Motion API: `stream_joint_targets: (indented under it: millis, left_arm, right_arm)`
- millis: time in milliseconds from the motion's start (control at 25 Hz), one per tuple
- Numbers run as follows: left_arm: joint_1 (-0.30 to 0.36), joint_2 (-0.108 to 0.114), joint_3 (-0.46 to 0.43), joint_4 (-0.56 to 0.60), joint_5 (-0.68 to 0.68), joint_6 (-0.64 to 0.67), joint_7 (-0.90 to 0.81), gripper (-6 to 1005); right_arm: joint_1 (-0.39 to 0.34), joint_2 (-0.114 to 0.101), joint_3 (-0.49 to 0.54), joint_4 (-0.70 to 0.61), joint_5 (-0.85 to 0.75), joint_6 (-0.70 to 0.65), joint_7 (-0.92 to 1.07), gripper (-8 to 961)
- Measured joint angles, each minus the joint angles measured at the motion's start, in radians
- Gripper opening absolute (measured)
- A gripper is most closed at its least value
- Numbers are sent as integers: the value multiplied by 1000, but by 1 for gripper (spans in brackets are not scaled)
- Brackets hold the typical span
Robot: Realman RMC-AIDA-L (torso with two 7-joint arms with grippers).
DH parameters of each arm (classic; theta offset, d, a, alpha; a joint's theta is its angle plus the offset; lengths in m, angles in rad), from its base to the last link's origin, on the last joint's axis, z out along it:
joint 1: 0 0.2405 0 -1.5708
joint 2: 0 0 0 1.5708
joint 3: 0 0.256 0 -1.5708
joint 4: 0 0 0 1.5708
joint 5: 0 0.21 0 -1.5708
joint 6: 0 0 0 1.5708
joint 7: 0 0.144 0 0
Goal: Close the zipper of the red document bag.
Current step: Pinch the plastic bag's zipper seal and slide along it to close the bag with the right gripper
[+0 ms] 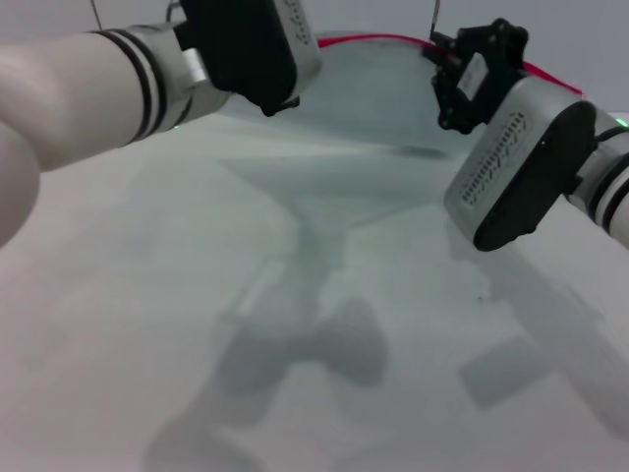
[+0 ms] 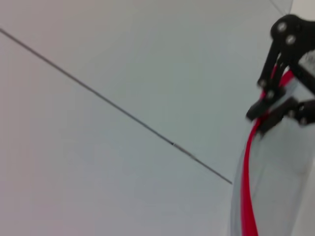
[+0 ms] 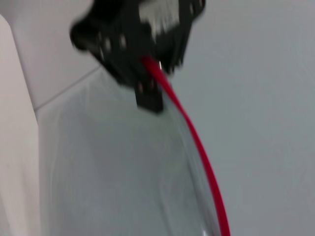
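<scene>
Red document bag [image 1: 373, 108], far side of table [image 1: 197, 324], zipper [image 1: 369, 40] running left–right along its far edge: left gripper [image 3: 147, 81] pinches left end, right gripper [image 2: 273, 110] pinches farther right.

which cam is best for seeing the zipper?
Right wrist view: the zipper runs long and unobstructed from the right pincer across the picture. Left wrist view shows a shorter stretch below the left pincer. Head view shows only a thin far arc, partly blocked by both arms.
</scene>
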Motion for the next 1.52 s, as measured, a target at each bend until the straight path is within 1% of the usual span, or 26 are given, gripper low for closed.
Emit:
stream_joint_targets:
  millis: [280, 760, 1240, 1400, 1520]
  left_arm:
    - [43, 0, -20, 37, 0, 0, 1, 55]
    - [69, -1, -39, 64, 0, 0, 1, 54]
    - [68, -2, -48, 61, 0, -1, 1, 54]
    - [66, -2, -50, 54, 0, -14, 1, 61]
    - [63, -3, -51, 51, 0, -27, 1, 84]
  right_arm:
    - [3, 2, 62, 52, 1, 3, 0, 72]
    - [9, 3, 141, 92, 3, 5, 7, 72]
    - [15, 3, 149, 105, 3, 12, 11, 70]
    - [12, 3, 125, 115, 3, 69, 8, 72]
    - [27, 3, 121, 157, 5, 92, 6, 77]
